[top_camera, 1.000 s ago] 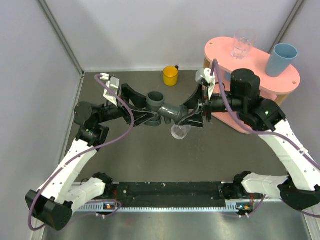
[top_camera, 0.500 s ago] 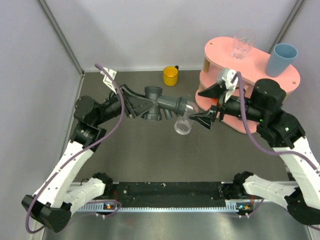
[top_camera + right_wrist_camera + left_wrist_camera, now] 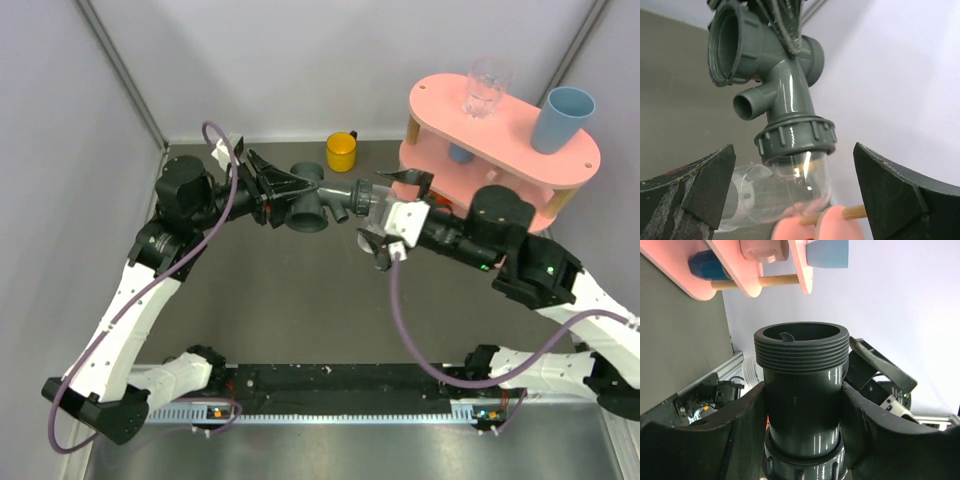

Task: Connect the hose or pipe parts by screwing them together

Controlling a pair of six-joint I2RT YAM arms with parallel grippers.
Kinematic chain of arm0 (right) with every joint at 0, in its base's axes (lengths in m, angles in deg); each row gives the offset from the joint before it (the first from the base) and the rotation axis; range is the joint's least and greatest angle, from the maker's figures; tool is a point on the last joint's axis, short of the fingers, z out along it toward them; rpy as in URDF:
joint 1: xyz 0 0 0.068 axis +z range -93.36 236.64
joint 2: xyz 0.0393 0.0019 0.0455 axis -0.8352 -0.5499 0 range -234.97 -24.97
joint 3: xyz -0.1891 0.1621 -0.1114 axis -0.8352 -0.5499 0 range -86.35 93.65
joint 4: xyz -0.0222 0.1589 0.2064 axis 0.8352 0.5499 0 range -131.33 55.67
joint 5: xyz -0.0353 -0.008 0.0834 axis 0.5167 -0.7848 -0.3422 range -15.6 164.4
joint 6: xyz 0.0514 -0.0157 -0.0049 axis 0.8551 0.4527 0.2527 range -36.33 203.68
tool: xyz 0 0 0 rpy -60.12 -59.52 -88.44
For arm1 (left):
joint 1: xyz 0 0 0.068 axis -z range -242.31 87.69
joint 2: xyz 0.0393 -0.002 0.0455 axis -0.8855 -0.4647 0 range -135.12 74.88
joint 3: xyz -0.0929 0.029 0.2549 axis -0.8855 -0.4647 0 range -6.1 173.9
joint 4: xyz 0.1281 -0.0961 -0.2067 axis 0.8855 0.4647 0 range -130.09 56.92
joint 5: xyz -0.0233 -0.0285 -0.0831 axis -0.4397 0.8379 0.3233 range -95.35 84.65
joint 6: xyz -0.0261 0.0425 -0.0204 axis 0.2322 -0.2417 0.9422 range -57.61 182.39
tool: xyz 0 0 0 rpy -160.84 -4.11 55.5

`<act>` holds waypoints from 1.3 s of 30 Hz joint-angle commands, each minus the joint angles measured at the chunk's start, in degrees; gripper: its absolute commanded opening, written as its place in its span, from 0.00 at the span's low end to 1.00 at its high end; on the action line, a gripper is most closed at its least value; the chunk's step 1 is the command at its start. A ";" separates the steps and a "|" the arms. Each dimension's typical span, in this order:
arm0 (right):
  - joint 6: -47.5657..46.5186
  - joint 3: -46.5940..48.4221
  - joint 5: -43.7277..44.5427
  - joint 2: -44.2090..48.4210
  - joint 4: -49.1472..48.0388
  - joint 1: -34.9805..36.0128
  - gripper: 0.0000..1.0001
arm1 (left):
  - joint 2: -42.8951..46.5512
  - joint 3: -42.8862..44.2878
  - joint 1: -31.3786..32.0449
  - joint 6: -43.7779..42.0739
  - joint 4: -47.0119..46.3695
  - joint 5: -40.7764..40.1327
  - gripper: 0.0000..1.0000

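- The left claw (image 3: 802, 390) pinches the fitting (image 3: 801, 385) by its barrel, one finger pressed to each side, just below the threaded end.
- From above, the fitting (image 3: 318, 200) is held in the air over the far part of the dark surface (image 3: 280, 310), lying roughly level between the two arms.
- The clear piece (image 3: 785, 187) sits at the fitting's right-hand end, and its grey collar (image 3: 796, 139) wraps around that end.
- How far the collar is screwed on cannot be told.
- The clear piece bends like an elbow and juts sideways out of the collar.
- The right claw (image 3: 794, 150) is spread wide, with a finger well off to each side of the collar and clear piece and neither one touching them.
- A yellow cup (image 3: 341, 152) stands on the surface near the back wall, just beyond the fitting.
- A pink shelf (image 3: 440, 100) at the right carries a glass (image 3: 485, 88) and a blue cup (image 3: 563, 118).
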 commanded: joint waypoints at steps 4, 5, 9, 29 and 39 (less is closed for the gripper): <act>-12.18 2.04 7.79 -4.19 -1.36 4.07 0.92 | 0.33 4.47 0.12 6.55 1.26 2.22 0.00; -12.79 2.04 7.70 -4.37 -1.27 4.07 0.91 | 0.33 4.47 0.03 6.47 1.43 2.22 0.00; -13.94 2.04 7.35 -5.07 -1.10 4.07 0.80 | -0.46 4.65 0.03 6.29 1.34 5.29 0.00; 35.68 14.08 -28.13 -13.68 8.57 -14.10 0.00 | 10.79 -23.99 0.47 -42.09 -60.09 13.29 0.00; 50.04 12.86 -39.42 -14.04 9.01 -22.82 0.29 | 11.23 -25.50 0.39 -41.80 -60.11 11.03 0.00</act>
